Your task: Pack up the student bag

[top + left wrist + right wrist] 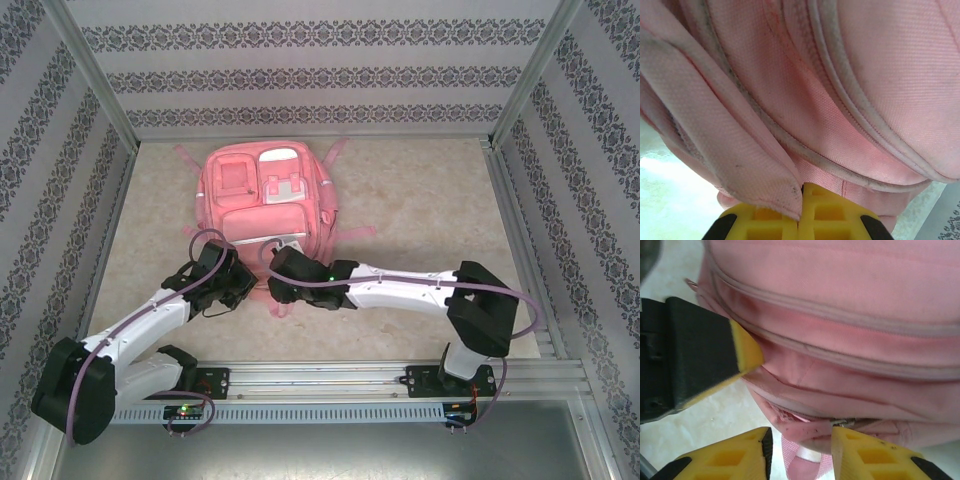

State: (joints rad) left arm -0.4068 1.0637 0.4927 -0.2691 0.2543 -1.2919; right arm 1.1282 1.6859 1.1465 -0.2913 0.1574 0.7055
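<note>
We see the student bag [268, 195] lying flat on the beige surface [430, 210], front pockets up, left of the middle and toward the far wall, with both arms reaching to its near edge. Our left claw [801, 200] has its yellow fingers pressed together on a fold of the bag's pink fabric. The right claw [801, 436] stands with its fingers apart at the bag's lower edge, a bit of pink strap showing in the gap between them.
</note>
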